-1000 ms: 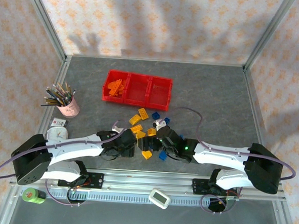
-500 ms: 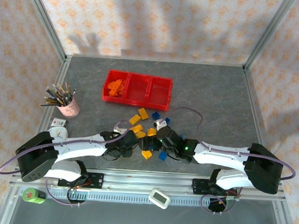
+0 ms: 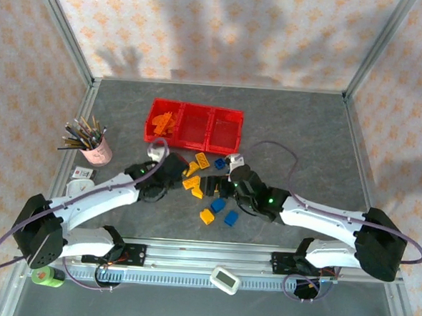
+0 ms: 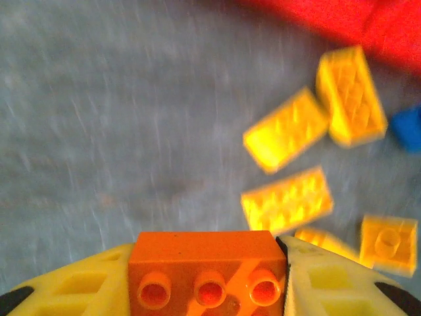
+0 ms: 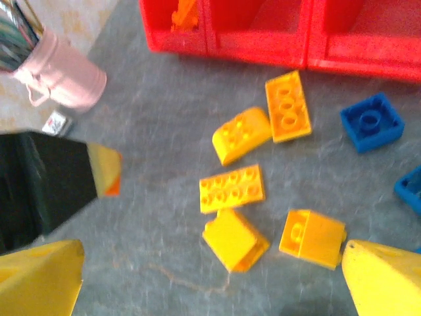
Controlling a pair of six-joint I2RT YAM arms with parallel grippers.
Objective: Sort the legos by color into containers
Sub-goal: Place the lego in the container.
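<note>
As the left gripper (image 3: 175, 179) clamps an orange brick (image 4: 207, 263), delivery seems the step in hand. Next, probably: release above the red tray's left compartment (image 3: 155, 138). The right gripper (image 5: 214, 270) gapes wide, empty.

Left wrist view blurred — yellow bricks (image 4: 287, 201) smeared, orange brick (image 4: 207, 276) cut by bottom edge; containers (image 4: 358, 16) cropped above.

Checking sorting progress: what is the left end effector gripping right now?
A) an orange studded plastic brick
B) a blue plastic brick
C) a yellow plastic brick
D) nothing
A: the left wrist view shows an orange studded plastic brick clamped between the left end effector's fingers.
</note>
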